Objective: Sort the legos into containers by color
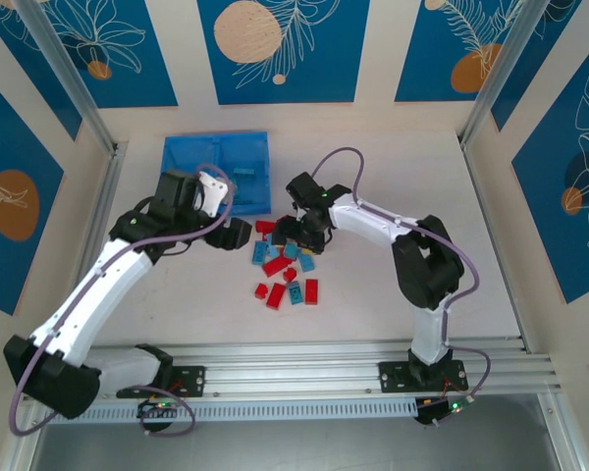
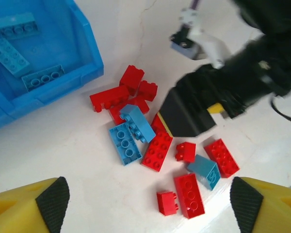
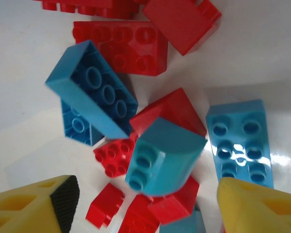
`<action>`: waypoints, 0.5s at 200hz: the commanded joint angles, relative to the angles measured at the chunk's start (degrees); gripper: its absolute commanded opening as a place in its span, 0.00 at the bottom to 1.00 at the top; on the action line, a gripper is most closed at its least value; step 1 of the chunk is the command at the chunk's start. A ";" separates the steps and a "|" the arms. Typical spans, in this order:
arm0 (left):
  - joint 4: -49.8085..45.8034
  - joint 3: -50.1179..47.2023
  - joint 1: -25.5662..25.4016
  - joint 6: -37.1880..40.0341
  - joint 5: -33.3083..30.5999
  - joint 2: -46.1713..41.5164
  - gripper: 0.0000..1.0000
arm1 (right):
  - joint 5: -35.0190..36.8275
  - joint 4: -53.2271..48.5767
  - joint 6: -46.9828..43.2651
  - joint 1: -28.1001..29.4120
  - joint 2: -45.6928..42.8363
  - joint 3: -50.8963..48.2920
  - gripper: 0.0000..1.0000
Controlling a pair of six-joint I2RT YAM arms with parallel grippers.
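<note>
Honestly, left gripper and right gripper both gape empty; right might pinch the red brick touching the rounded blue brick.

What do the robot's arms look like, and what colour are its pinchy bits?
The left arm and right arm have white tubes and chunky black joints, with a thin purple cable looping along each. The left end effector and right end effector have yellow fingers with black pads.

White arms, black joints, purple cables, yellow black-padded claw fingers
</note>
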 commanded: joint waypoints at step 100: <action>4.23 -4.70 -0.34 4.70 -0.32 -4.26 1.00 | 0.88 -13.34 -0.07 0.76 9.10 9.78 0.52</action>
